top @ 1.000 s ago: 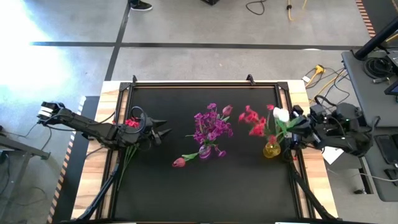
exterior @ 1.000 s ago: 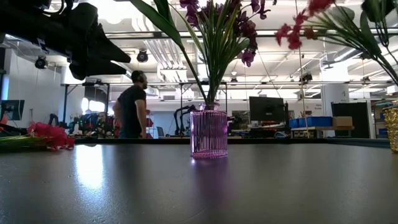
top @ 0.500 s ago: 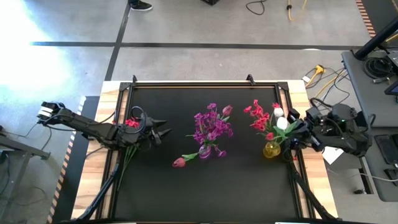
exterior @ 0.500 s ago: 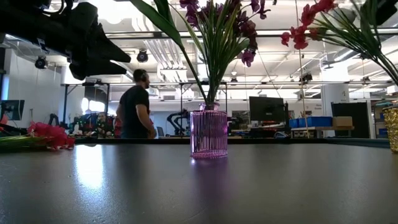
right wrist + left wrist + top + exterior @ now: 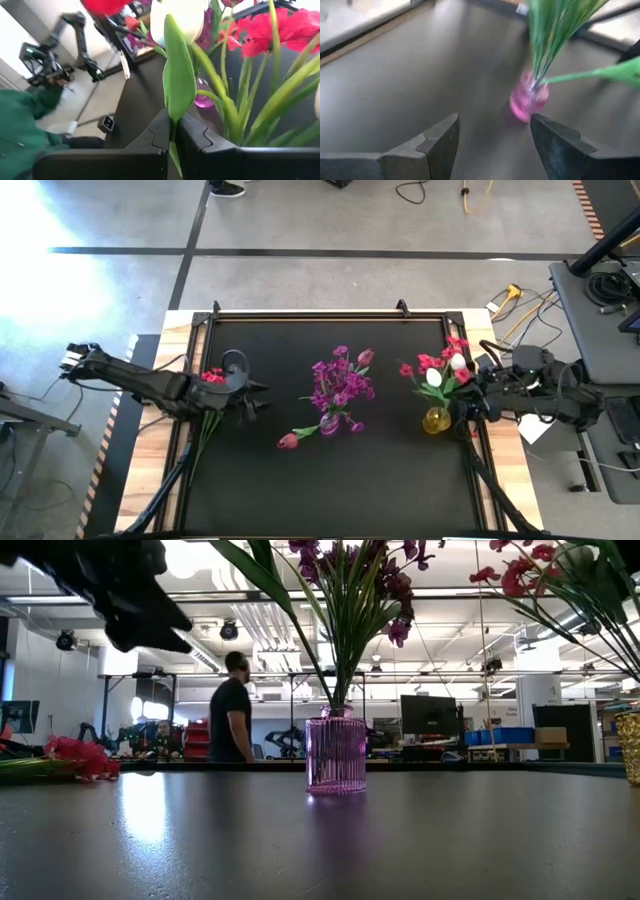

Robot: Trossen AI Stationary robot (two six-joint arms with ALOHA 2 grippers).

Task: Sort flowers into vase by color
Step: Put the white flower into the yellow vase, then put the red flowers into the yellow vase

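A pink ribbed vase [image 5: 329,424] [image 5: 336,755] [image 5: 527,100] at mid-table holds purple-magenta flowers [image 5: 340,383]. A pink bloom [image 5: 288,441] on a green stem leans out of it. A yellow vase [image 5: 437,421] near the table's right edge holds red flowers [image 5: 440,363] and white buds [image 5: 435,377]. More red flowers [image 5: 211,378] [image 5: 75,755] lie at the table's left edge. My right gripper [image 5: 468,395] [image 5: 173,125] is beside the yellow vase, shut on a green leaf. My left gripper [image 5: 255,395] [image 5: 492,140] hovers open, left of the pink vase. My right gripper pinches the green leaf [image 5: 172,112] between its two fingers [image 5: 150,137], just below the white bloom [image 5: 182,20]. It comes from the table's right side. The flower stands roughly upright among the red ones over the yellow vase.
The black mat has a raised frame [image 5: 330,316] around it. There is bare mat between the left gripper and the pink vase, and along the near side. A person [image 5: 232,710] walks in the room beyond the table.
My right gripper has stayed shut on the green leaf and swung it. The bunch of red and white blooms over the yellow vase has shifted toward the table's right edge and stands more upright. My left gripper has turned slightly and sits higher in the low view.
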